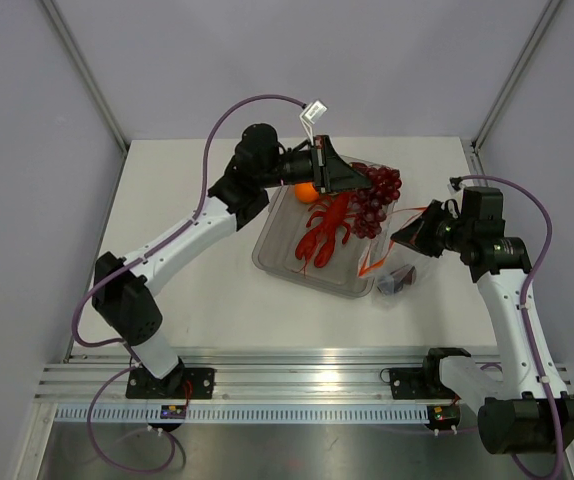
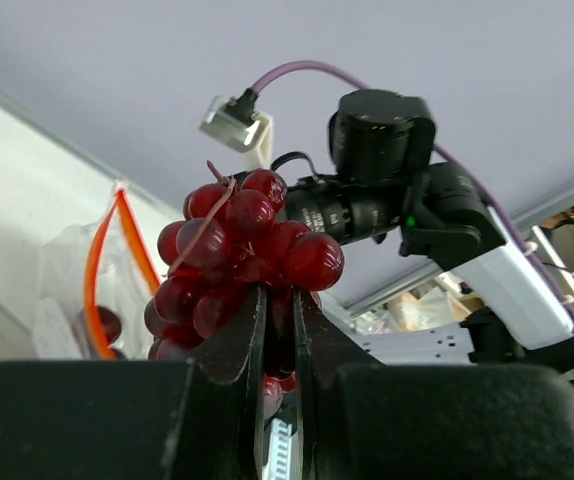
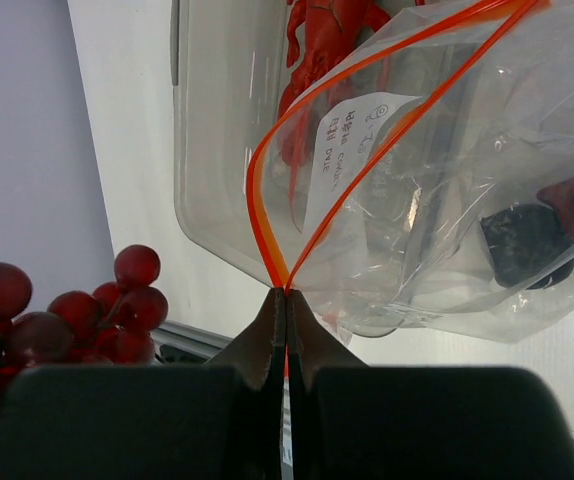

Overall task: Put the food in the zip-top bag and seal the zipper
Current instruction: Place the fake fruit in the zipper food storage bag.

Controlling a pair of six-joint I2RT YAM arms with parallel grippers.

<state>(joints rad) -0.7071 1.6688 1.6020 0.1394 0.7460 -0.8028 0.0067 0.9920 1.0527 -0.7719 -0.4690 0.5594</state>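
Observation:
My left gripper [image 1: 352, 180] is shut on the bunch of dark red grapes [image 1: 377, 198], held in the air above the tray's far right corner; the left wrist view shows the grapes [image 2: 237, 255] pinched between its fingers. My right gripper [image 1: 405, 237] is shut on the end of the red-orange zipper [image 3: 285, 285] of the clear zip-top bag [image 3: 467, 200], holding its mouth open. The bag [image 1: 392, 272] hangs down to the table with a dark plum [image 3: 525, 243] inside. The red lobster [image 1: 325, 232] and an orange [image 1: 305, 190] lie in the tray.
The clear-grey rectangular tray [image 1: 272, 250] sits mid-table, just left of the bag. White enclosure walls stand at the back and sides. The metal rail with both arm bases runs along the near edge.

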